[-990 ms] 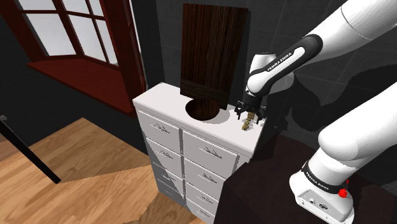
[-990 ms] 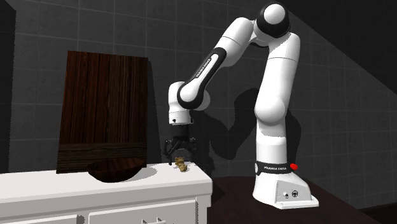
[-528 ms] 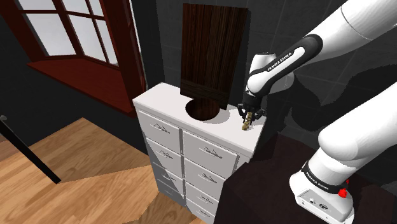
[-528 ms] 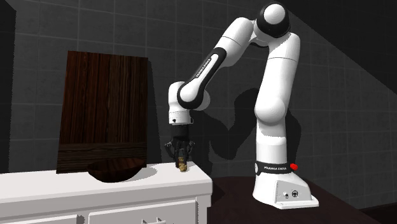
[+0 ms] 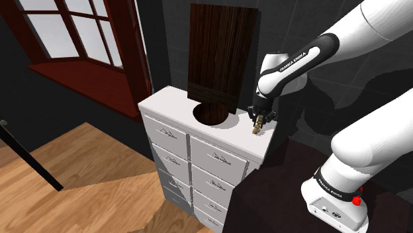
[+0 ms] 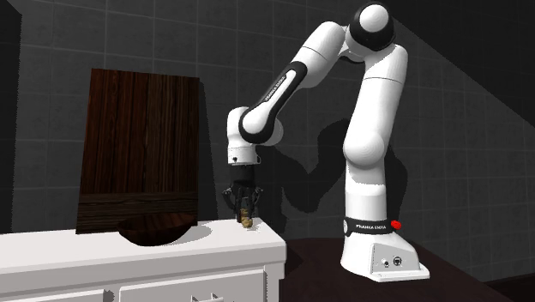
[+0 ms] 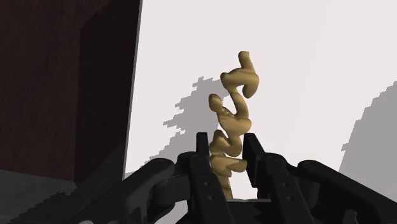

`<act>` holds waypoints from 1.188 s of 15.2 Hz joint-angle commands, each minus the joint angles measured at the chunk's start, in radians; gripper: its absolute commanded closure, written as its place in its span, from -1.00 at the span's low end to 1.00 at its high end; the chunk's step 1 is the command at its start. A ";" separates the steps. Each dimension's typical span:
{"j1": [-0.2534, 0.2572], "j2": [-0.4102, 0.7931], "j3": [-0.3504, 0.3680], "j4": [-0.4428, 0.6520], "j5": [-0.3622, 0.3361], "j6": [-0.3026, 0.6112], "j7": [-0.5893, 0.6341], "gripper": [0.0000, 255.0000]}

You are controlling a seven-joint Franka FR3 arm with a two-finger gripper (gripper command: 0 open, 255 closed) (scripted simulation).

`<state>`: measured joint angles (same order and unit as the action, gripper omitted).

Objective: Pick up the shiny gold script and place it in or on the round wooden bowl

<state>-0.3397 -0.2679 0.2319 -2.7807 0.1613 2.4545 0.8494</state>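
Over the white dresser top (image 5: 171,104), I see my gripper (image 7: 226,145) clamped on the gold script (image 7: 239,83), perhaps barely clear, near the dark bowl (image 5: 212,114).

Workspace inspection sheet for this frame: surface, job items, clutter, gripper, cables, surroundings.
Surface: white dresser top, drawers below.
Job's things: gold script hangs from the gripper over the top's corner nearest the arm; the dark wooden bowl sits apart from it, with a tall dark wood slab rising behind.
Clutter: nothing seen.
Gripper: gripper shut on one end of the script.
Cables: nothing seen.
Surroundings: red-framed window, wood floor, dark tiled wall.
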 commanded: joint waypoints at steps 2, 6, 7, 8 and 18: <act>0.002 -0.044 -0.004 0.013 0.002 -0.057 0.000 1.00; 0.004 -0.096 -0.010 0.033 0.002 -0.129 -0.001 1.00; 0.004 -0.109 -0.011 0.038 0.002 -0.147 -0.001 1.00; 0.005 -0.121 -0.013 0.044 0.002 -0.164 -0.001 1.00; 0.005 -0.219 -0.029 0.115 -0.005 -0.334 0.002 1.00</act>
<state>-0.3350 -0.4770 0.2045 -2.6729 0.1571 2.1387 0.8506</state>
